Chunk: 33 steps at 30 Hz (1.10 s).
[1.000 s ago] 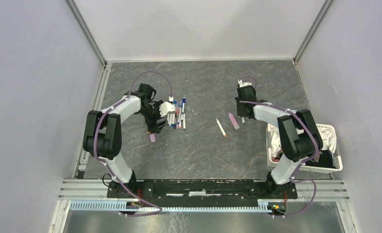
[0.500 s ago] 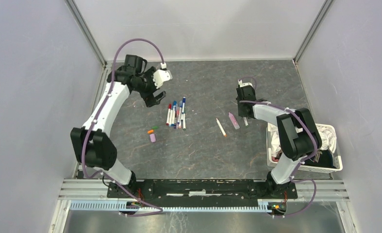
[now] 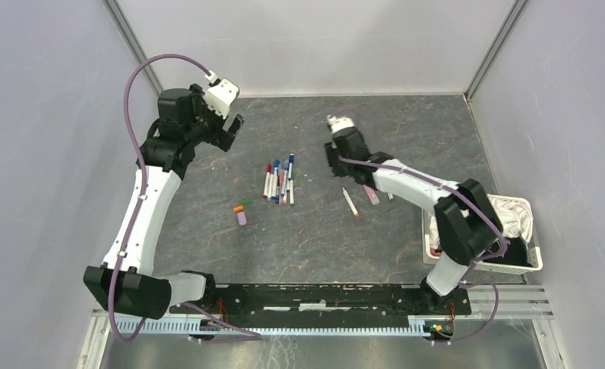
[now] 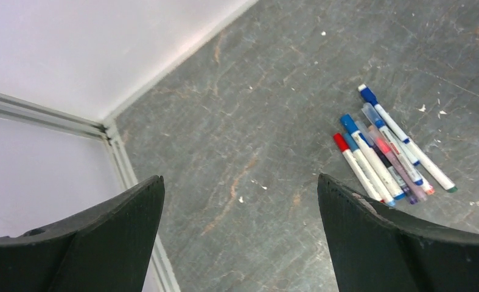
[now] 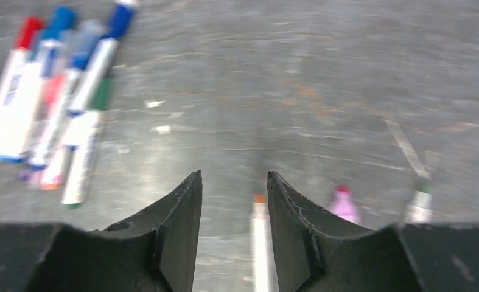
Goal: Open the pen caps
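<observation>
Several white-barrelled pens (image 3: 280, 181) with coloured caps lie bunched at the table's middle; they also show in the left wrist view (image 4: 389, 159) and in the right wrist view (image 5: 54, 103). Loose pen caps lie to their left: an orange and green pair (image 3: 241, 207) and a purple one (image 3: 241, 219). An orange-tipped pen (image 3: 350, 201) (image 5: 260, 240) and a pink-lilac pen (image 3: 370, 192) (image 5: 344, 205) lie to the right. My left gripper (image 3: 226, 132) (image 4: 240, 188) is wide open and empty, raised at the back left. My right gripper (image 3: 336, 165) (image 5: 234, 176) is slightly open and empty, just behind the orange-tipped pen.
A white basket (image 3: 531, 257) with cloth in it stands at the right edge. A green-tipped pen (image 5: 419, 207) lies right of the pink one. Grey walls with metal corner posts close in the table; the back left corner (image 4: 112, 131) is near my left gripper.
My left arm has lifted off the pen bunch and swung to the back left, baring the orange and green caps. My right gripper has moved left from beside the pink-lilac pen.
</observation>
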{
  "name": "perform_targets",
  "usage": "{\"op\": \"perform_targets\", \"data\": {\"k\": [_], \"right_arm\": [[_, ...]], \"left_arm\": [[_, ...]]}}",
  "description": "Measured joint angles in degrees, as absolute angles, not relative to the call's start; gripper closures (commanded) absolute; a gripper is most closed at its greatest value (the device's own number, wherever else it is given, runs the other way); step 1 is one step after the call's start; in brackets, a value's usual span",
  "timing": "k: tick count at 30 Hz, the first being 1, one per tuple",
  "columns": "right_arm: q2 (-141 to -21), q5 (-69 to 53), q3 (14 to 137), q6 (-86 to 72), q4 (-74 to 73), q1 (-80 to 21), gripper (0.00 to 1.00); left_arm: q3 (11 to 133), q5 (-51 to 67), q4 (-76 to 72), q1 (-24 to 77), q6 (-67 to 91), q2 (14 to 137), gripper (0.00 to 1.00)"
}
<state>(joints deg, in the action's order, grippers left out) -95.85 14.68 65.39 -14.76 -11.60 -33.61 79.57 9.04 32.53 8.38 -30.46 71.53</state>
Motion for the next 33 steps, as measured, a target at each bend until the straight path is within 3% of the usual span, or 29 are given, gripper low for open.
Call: {"op": "perform_targets", "data": {"k": [10,17,28,31,33], "right_arm": [[-111.8,9.0,77.1,-19.2,-13.0,-47.1,0.53],[-117.8,8.0,83.1,-19.7,-14.0,-49.3,0.58],[-119.8,11.7,82.6,-19.6,-15.2,-49.1,0.68],[-119.2,12.5,81.3,-19.5,-14.0,-49.1,0.76],[-118.5,12.5,80.0,-19.5,-13.0,-48.9,0.87]], "left_arm": [[75.8,10.6,36.9,8.4,-26.8,74.6,0.0],[75.5,14.4,40.6,8.4,-26.9,74.7,0.0],[75.5,16.6,44.2,8.4,-27.1,75.5,0.0],[75.5,17.1,44.5,8.4,-27.2,75.5,0.0],[75.5,17.9,44.9,8.4,-27.4,75.5,0.0]]}}
